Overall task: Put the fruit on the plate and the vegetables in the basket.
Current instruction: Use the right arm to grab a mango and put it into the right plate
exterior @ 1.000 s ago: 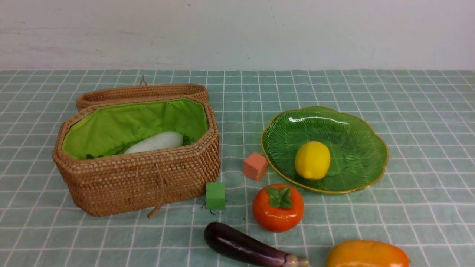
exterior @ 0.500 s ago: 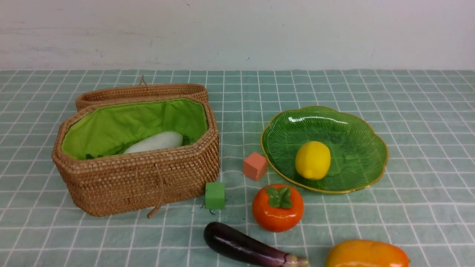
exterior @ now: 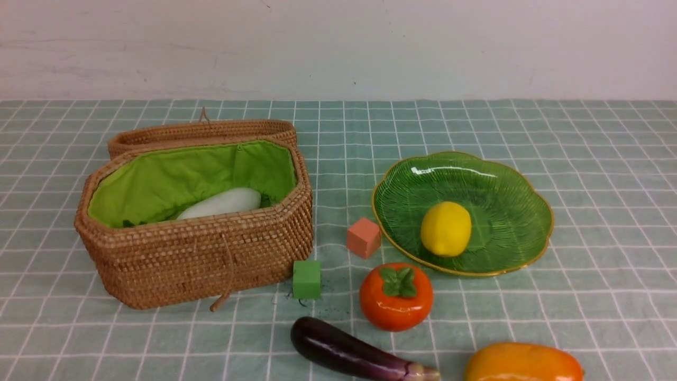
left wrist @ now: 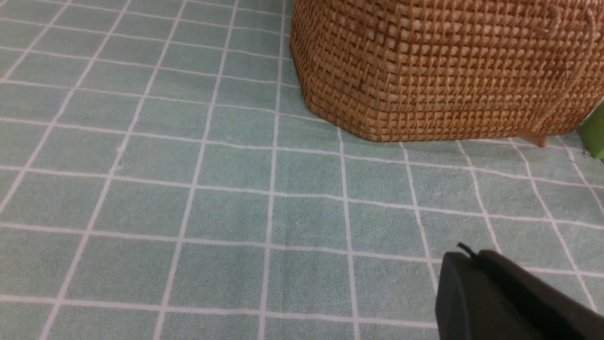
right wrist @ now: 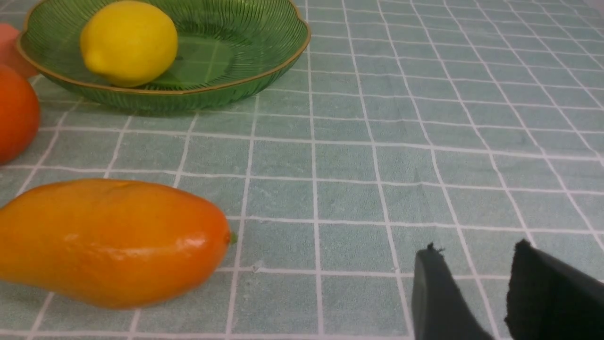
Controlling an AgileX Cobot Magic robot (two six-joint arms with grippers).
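Note:
The wicker basket (exterior: 201, 259) stands at the left with its lid back; a long white vegetable (exterior: 222, 202) lies on its green lining. A yellow lemon (exterior: 445, 228) rests on the green plate (exterior: 508, 180). The persimmon (exterior: 396, 296), the purple eggplant (exterior: 349, 352) and the mango (exterior: 523, 362) lie on the cloth near the front edge. Neither arm shows in the front view. My left gripper (left wrist: 465, 257) is shut and empty, low over the cloth short of the basket (left wrist: 439, 71). My right gripper (right wrist: 476, 252) is open and empty, beside the mango (right wrist: 108, 241), with the plate (right wrist: 264, 52) and lemon (right wrist: 128, 42) beyond.
A salmon-pink cube (exterior: 364, 237) sits by the plate's near-left rim. A green cube (exterior: 307, 279) sits at the basket's front right corner. A white wall closes off the far side of the checked green tablecloth (exterior: 608, 296).

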